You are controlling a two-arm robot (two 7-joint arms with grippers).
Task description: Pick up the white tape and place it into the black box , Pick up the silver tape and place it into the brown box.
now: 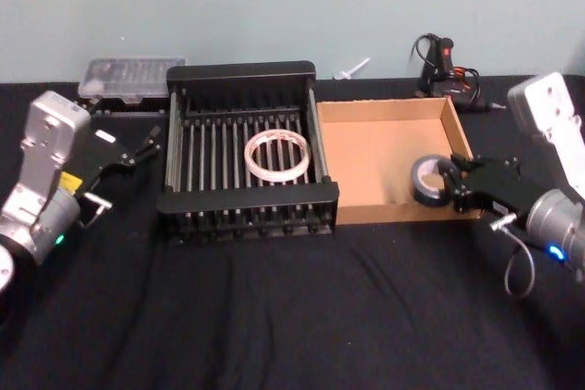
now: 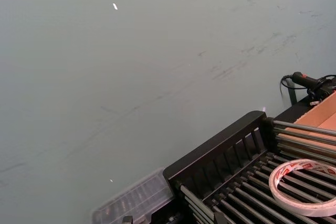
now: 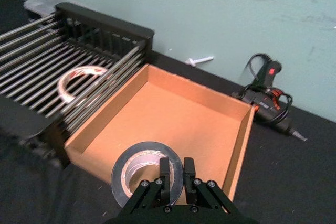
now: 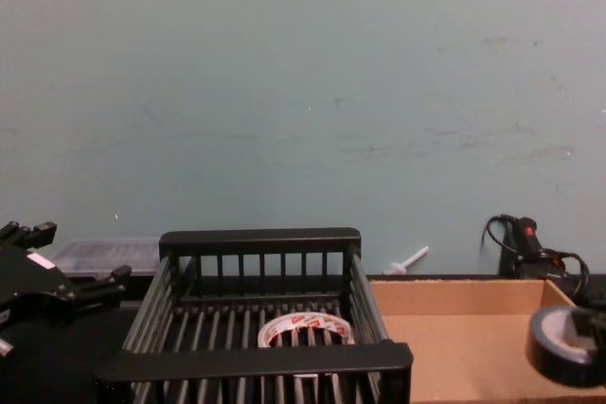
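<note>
Right gripper (image 3: 175, 174) jaws pinch the rim of the silver tape (image 3: 147, 174), held over the brown box (image 1: 379, 148) near its right front corner. White tape (image 1: 277, 154) lies flat inside the black box (image 1: 247, 203), left of the brown box. Left gripper (image 1: 146, 145) parked left of the black box, jaws spread.

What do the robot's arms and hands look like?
Each arm is silvery grey metal with a pale boxy block on top. The left tool and right tool are black with thin black fingers. The left arm wears a small yellow sticker and a green light; the right has a blue light and a looping grey cable.
</note>
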